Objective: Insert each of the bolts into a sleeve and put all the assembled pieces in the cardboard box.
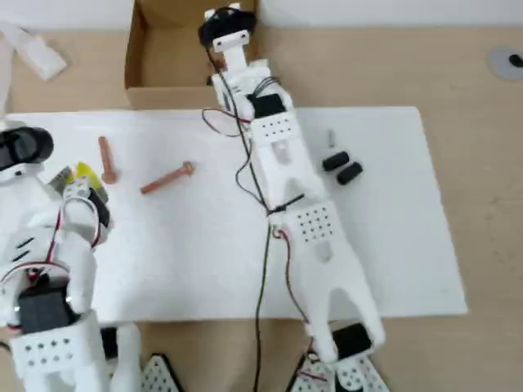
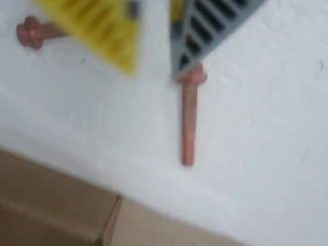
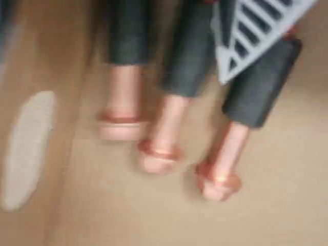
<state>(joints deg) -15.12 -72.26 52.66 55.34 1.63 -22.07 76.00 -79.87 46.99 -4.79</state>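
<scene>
High view lays it out for you: the white mat (image 1: 368,269) in front, the cardboard box (image 1: 135,57) behind it, and the right gripper (image 1: 222,24) down inside the box. Three assembled pieces (image 3: 169,102) lie side by side on the box floor. Whether that gripper pinches the one beneath it, you cannot tell. Your left gripper (image 2: 152,69) hangs spread over one bolt (image 2: 188,118), with the second bolt (image 1: 167,178) near it (neither is sleeved). Two sleeves (image 1: 335,161) lie across the mat. Next, I judge, close squarely on that bolt's shank and carry it to a sleeve.
</scene>
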